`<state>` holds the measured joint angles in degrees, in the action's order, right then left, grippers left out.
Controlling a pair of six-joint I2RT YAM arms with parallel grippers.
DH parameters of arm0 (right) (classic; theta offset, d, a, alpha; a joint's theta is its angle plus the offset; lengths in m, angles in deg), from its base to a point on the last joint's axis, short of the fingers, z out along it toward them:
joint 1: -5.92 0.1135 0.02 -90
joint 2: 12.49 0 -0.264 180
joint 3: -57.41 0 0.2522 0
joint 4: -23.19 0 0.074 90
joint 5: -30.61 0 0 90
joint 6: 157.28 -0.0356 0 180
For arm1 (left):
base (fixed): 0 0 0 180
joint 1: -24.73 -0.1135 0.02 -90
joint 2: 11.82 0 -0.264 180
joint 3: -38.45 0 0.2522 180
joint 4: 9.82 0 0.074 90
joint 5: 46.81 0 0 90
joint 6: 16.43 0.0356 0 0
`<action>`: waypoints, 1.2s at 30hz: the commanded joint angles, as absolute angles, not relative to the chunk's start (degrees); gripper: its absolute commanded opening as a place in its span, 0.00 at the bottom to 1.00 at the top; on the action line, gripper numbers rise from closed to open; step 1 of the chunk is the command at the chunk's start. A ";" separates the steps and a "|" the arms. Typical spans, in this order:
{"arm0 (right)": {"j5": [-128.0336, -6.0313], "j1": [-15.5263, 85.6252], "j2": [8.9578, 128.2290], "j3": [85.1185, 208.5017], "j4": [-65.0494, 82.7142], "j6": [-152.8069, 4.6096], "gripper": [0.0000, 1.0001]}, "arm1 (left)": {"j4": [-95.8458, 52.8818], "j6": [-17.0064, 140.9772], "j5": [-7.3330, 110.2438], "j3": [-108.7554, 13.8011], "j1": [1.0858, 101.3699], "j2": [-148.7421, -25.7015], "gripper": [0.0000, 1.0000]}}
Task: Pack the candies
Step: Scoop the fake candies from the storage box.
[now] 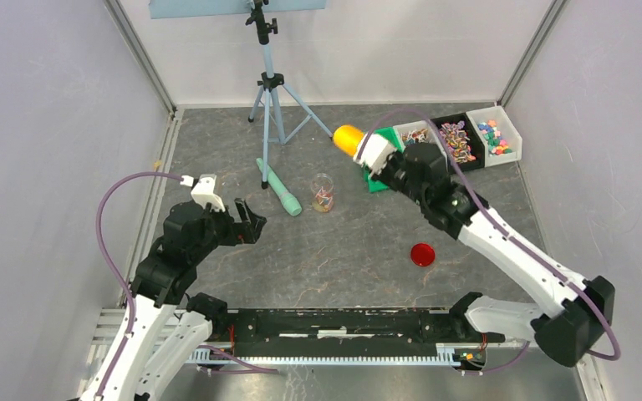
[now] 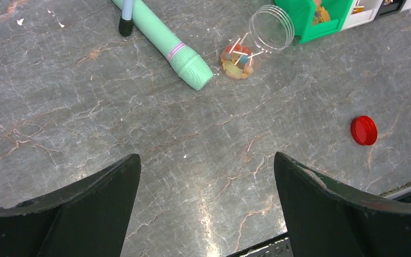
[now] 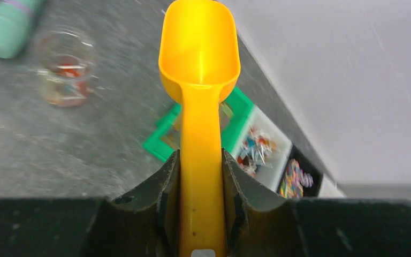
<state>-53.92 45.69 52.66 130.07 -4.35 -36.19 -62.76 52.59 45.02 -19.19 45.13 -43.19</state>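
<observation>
While the right gripper (image 3: pixel 200 176) clamps the handle of the orange scoop (image 3: pixel 199 59) between both fingers, the bowl points away from the wrist with its hollow side turned to the wrist camera. From above, the bowl hangs over the far part of the table (image 1: pixel 343 251), just left of a row of bins (image 1: pixel 510 127) in the far right corner. The candies (image 1: pixel 456 142) lie mostly in those bins, sorted into a white, a black and another white compartment. A green bin (image 1: pixel 379 182) sits at the left end of the row, largely hidden under the right wrist. A few more sweets rest in the bottom of the clear jar (image 1: pixel 322 179), which stands upright and uncapped near the middle of the table. Its neighbour to the left is a mint-green cylinder (image 1: pixel 282 190) lying flat, touching a foot of the tripod (image 1: pixel 269 83). The red lid (image 1: pixel 422 254) lies alone nearer the arms, well apart from the jar. The left gripper (image 2: pixel 206 158) hovers over bare table on the left with its jaws spread wide, gripping nothing.
</observation>
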 commanded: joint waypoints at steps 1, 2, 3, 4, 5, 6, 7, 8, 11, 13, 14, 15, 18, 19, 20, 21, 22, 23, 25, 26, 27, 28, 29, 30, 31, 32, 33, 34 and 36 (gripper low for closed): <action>-48.40 36.64 57.14 140.07 -10.33 -44.49 0.00 | -61.33 53.35 45.93 -18.48 45.49 -41.31 1.00; -48.69 34.65 58.68 142.75 -13.94 -46.07 0.00 | -61.37 53.32 45.75 -18.36 45.56 -40.96 1.00; -49.18 32.60 60.59 145.21 -17.79 -47.57 0.00 | -61.29 53.22 45.52 -18.12 45.51 -40.56 1.00; -49.82 30.69 62.26 148.58 -21.45 -48.44 0.00 | -61.18 53.14 45.43 -17.96 45.57 -40.26 1.00; -50.49 29.25 64.34 151.76 -25.52 -49.17 0.00 | -61.14 53.09 45.45 -17.93 45.57 -40.08 1.00; -50.58 27.98 65.93 154.24 -28.52 -49.55 0.00 | -61.17 53.09 45.54 -17.87 45.63 -40.10 1.00; -50.06 27.14 67.38 156.57 -31.35 -49.85 0.00 | -61.18 53.09 45.58 -17.83 45.71 -40.08 1.00; -48.83 26.32 68.44 158.17 -33.24 -50.04 0.00 | -61.10 53.15 45.63 -17.76 45.69 -40.12 1.00; -46.02 24.36 70.85 161.76 -37.85 -50.66 0.00 | -60.94 53.17 45.78 -17.58 45.79 -40.35 1.00; -45.48 23.02 72.54 162.67 -39.85 -50.77 0.00 | -60.71 53.27 46.16 -17.56 45.75 -40.71 1.00; -45.37 22.39 73.69 163.13 -41.29 -50.76 0.00 | -60.73 53.31 46.31 -17.50 45.75 -40.86 1.00; -45.48 21.99 74.79 163.48 -42.53 -50.63 0.00 | -60.69 53.26 46.44 -17.50 45.81 -41.15 1.00; -44.69 21.31 76.83 162.69 -43.92 -50.49 0.00 | -60.41 53.44 47.17 -17.41 45.81 -41.56 1.00; -44.73 21.23 77.10 162.19 -43.85 -50.56 0.00 | -60.37 53.47 47.44 -17.41 45.79 -41.75 1.00; -44.78 21.08 77.36 161.73 -43.67 -50.58 0.00 | -60.39 53.44 47.50 -17.41 45.77 -41.83 1.00; -44.72 20.99 77.89 161.89 -43.89 -50.67 0.00 | -60.35 53.44 47.71 -17.43 45.78 -41.96 1.00; -44.06 20.78 78.54 162.49 -44.41 -50.67 0.00 | -60.31 53.35 47.80 -17.45 45.79 -41.93 1.00; -43.49 20.70 79.37 163.72 -45.10 -50.63 0.00 | -60.29 53.37 47.85 -17.36 45.82 -41.96 1.00; -41.78 20.16 81.31 166.23 -46.79 -50.49 0.00 | -60.23 53.42 47.92 -17.33 45.79 -42.12 1.00; -40.91 20.15 81.99 166.79 -47.32 -50.50 0.00 | -60.23 53.44 47.94 -17.44 45.80 -42.30 1.00; -40.23 20.09 82.47 166.93 -47.60 -50.66 0.00 | -60.26 53.44 47.94 -17.41 45.80 -42.47 1.00; -40.03 20.15 82.48 166.23 -47.51 -50.67 0.00 | -60.24 53.45 47.89 -17.43 45.78 -42.49 1.00; -39.88 20.13 82.24 165.30 -47.03 -50.44 0.00 | -60.30 53.43 47.85 -17.46 45.81 -42.36 1.00; -39.79 20.15 82.18 164.76 -46.69 -50.28 0.00 | -60.31 53.43 47.70 -17.43 45.82 -42.25 1.00; -39.73 20.16 82.46 164.77 -46.58 -50.23 0.00 | -60.38 53.36 47.45 -17.41 45.78 -42.07 1.00; -39.71 20.13 82.79 165.12 -46.63 -50.23 0.00 | -60.44 53.36 47.15 -17.41 45.82 -41.90 1.00; -39.63 20.15 83.37 165.62 -46.83 -50.23 0.00 | -60.56 53.27 46.91 -17.40 45.80 -41.74 1.00; -39.59 20.10 83.84 166.15 -46.84 -50.23 0.00 | -60.58 53.27 46.64 -17.40 45.81 -41.41 1.00; -40.68 20.13 84.90 167.35 -46.92 -50.23 0.00 | -60.74 53.20 46.20 -17.41 45.79 -41.10 1.00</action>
